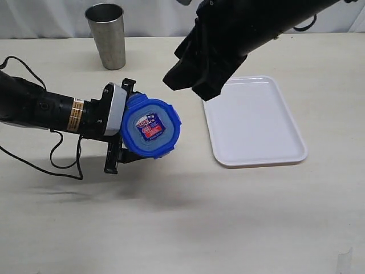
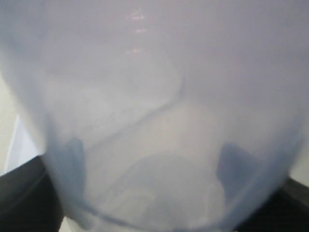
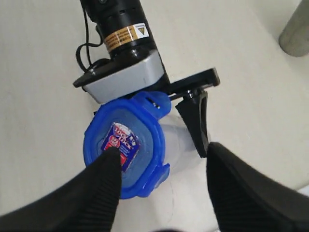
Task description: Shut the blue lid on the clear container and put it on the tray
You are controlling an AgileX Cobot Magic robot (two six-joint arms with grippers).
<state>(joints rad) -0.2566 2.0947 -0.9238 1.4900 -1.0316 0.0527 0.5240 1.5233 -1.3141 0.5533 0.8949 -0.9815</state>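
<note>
While the left end effector (image 1: 132, 121) clamped the tipped clear container (image 3: 177, 145), blue lid (image 1: 151, 125) facing sideways, mid-bench (image 1: 182, 228), the right end effector (image 3: 161, 162) hung above it, jaws apart; the tray (image 1: 268, 154) lay toward the right edge.

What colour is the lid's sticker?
The sticker is red, blue and white, clearest in the right wrist view.

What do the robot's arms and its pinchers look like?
The left arm is a round black tube with a yellow label showing a warning triangle, loose black cables and a silver-grey block behind the left gripper, which has thin black fingers. The right arm is black too, and the right gripper has broad, smooth black fingers.
</note>
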